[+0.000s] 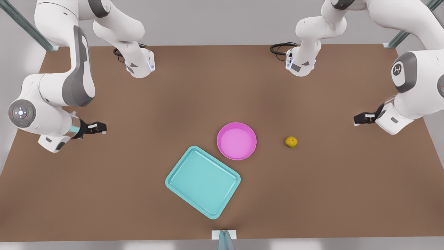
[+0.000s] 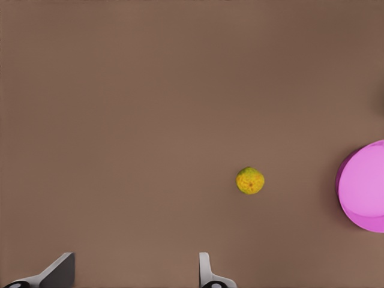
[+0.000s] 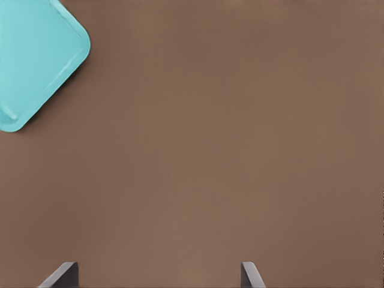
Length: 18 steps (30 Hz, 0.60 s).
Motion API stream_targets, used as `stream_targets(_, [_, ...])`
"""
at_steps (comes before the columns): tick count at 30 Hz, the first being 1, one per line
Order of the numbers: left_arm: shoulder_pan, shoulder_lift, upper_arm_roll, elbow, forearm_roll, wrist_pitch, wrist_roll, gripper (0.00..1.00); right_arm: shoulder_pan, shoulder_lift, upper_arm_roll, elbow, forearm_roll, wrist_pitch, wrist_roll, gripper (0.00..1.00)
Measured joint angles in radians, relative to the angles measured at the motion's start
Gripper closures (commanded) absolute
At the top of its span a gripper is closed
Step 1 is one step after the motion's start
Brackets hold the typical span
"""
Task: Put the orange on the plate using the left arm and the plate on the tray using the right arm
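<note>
**Both claws spread wide over bare bench; orange, plate and tray lie untouched**

Nearest the front view's lower edge, a small white bracket sits at the rim of the flat brown bench, its lower part cut off by the frame. Just beyond it lies the turquoise rectangular tray with rounded corners and a low raised rim, turned at an angle, with nothing in it. In the right wrist view two corners of the tray show, the remainder cut off.

Just beside the tray's far corner sits the round bright pink shallow plate with a raised rim; whether the two rims touch is hard to tell. The left wrist view catches part of the plate, cut off at the frame's edge.

The small lumpy yellow-orange fruit with greenish blotches, the orange, rests on the bench toward the front view's right of the plate, clearly apart from it. In the left wrist view the orange lies ahead of the fingertips.

The left claw hangs at the front view's right, fingers spread and gripping nothing, the orange and plate unobstructed. The right claw hangs at the front view's left, likewise released, well apart from the tray.

Farthest back, black cables coil by one arm's base.
</note>
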Motion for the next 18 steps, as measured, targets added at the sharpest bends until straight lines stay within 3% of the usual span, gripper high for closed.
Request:
stream_targets(2, [-0.001, 0.019, 0.001, 0.000, -0.001, 0.012, -0.004, 0.00, 0.001, 0.001, 0.000, 0.000, -0.002, 0.021, -0.011, 0.00])
stream_targets(5, [-0.127, 0.209, 0.004, -0.039, -0.003, 0.037, -0.011, 0.00, 0.004, 0.001, 0.000, 0.001, -0.003, 0.043, -0.025, 0.00])
stream_targets(7, [-0.222, 0.281, 0.006, -0.207, -0.002, 0.134, -0.023, 0.00, 0.005, 0.002, 0.000, 0.000, -0.004, 0.052, -0.033, 0.00])
stream_targets(9, [-0.246, 0.230, 0.034, -0.463, -0.002, 0.312, -0.038, 0.00, 0.006, 0.003, 0.000, 0.000, -0.004, 0.059, -0.040, 0.00])
stream_targets(11, [-0.250, 0.192, 0.050, -0.612, -0.006, 0.504, -0.052, 0.00, 0.006, 0.003, 0.000, 0.000, -0.004, 0.064, -0.046, 0.00])
stream_targets(18, [-0.278, 0.163, 0.056, -0.720, -0.015, 0.837, -0.088, 0.00, 0.003, 0.005, 0.000, -0.003, -0.004, 0.072, -0.063, 0.00])
